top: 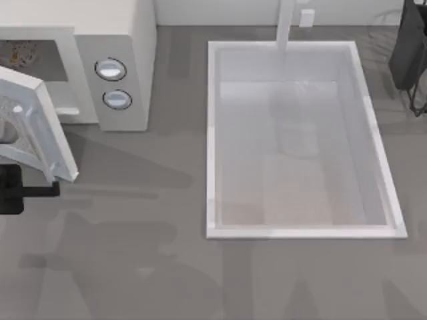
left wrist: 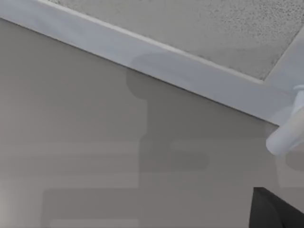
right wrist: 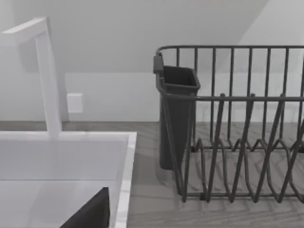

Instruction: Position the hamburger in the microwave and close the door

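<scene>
At the table's left edge, the microwave (top: 127, 40) stands with its door (top: 40, 127) swung half open; the hamburger (top: 17, 53) appears to sit inside. Whether your left gripper (top: 13, 190) is open cannot be told. Push the door's outer face steadily inward until it latches.

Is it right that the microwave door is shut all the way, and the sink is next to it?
Not quite. The door is swung open, away from the microwave, as the top view shows. The sink does sit beside it, to the right.
</scene>
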Tool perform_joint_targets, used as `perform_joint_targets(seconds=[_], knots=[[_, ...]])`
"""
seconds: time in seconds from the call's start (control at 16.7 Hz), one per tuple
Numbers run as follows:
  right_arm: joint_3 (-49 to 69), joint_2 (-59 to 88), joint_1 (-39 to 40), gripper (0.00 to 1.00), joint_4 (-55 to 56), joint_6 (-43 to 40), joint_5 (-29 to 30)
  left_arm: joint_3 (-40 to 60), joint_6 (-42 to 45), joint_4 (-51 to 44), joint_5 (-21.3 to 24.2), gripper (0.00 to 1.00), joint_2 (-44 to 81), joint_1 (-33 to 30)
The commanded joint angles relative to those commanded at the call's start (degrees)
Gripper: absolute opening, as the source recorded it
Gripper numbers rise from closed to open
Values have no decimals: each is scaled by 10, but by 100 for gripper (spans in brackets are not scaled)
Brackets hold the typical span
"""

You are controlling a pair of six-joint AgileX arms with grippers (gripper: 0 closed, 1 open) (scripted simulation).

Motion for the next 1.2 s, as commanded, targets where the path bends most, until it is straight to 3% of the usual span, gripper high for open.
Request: perform_joint_targets(seconds=[0.36, 0.84, 1.2], knots=[[0, 0, 0, 100, 0, 0, 0, 88, 0, 65, -2, 0, 151, -3], [0, 0, 0, 100, 0, 0, 0, 119, -1, 70, -2, 0, 186, -2], [0, 0, 0, 100, 0, 0, 0, 281, -1, 57, -2, 0, 333, -5]])
